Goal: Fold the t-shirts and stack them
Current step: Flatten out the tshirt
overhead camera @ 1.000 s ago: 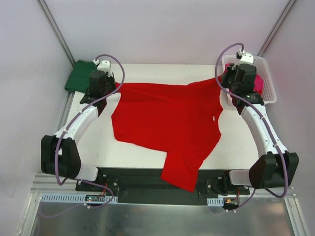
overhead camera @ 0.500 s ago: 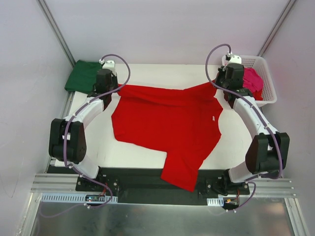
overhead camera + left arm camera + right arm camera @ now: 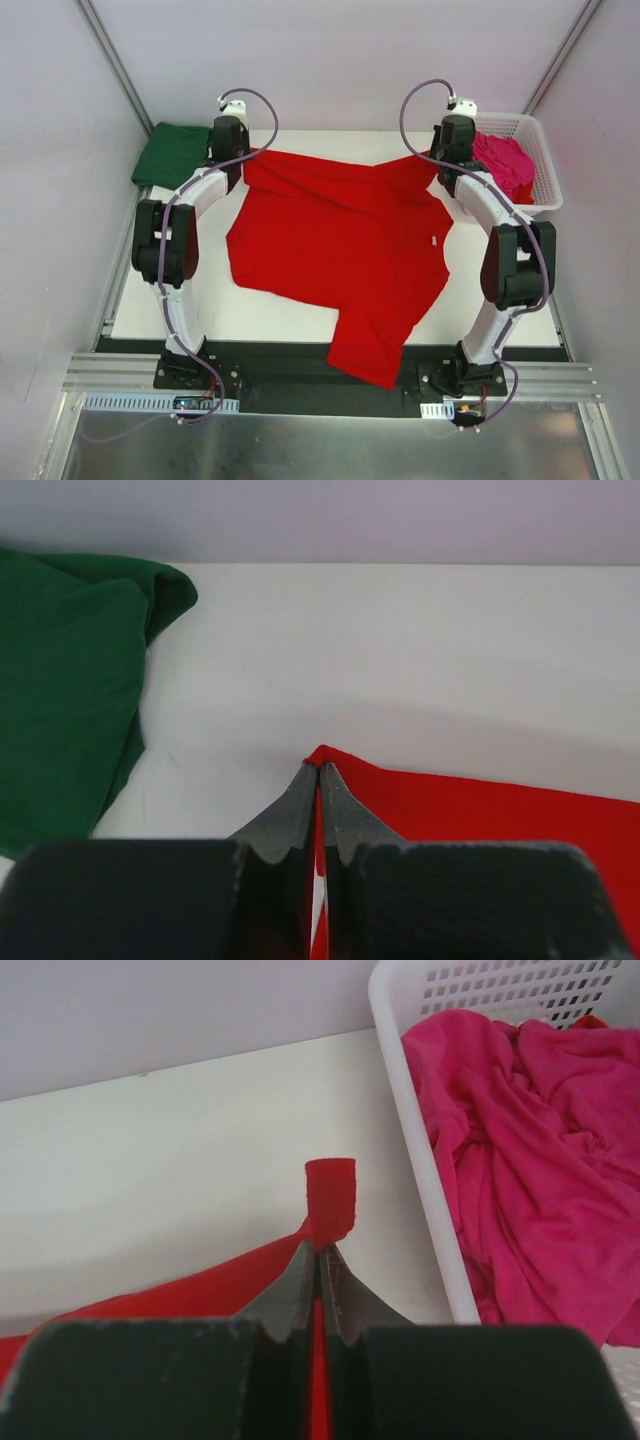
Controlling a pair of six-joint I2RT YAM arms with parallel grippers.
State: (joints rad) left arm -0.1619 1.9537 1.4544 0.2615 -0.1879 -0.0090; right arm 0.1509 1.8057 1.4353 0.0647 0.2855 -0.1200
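A bright red t-shirt [image 3: 340,240] lies spread across the white table, one part hanging over the near edge. My left gripper [image 3: 243,157] is shut on its far left corner [image 3: 322,755]; my right gripper [image 3: 432,160] is shut on its far right corner [image 3: 330,1200], which sticks up past the fingertips. Both arms are stretched far toward the back. A dark green t-shirt [image 3: 172,152] [image 3: 65,690] lies folded at the back left. A magenta pink t-shirt [image 3: 503,165] [image 3: 530,1170] is crumpled in the basket.
A white lattice basket [image 3: 540,150] [image 3: 420,1150] stands at the back right, close beside my right gripper. Grey walls close the table at the back and sides. A black base rail [image 3: 270,362] runs along the near edge.
Both arms have reached further back and slightly inward, dragging the red shirt's far edge toward the back wall. Both grippers stayed shut on its corners.
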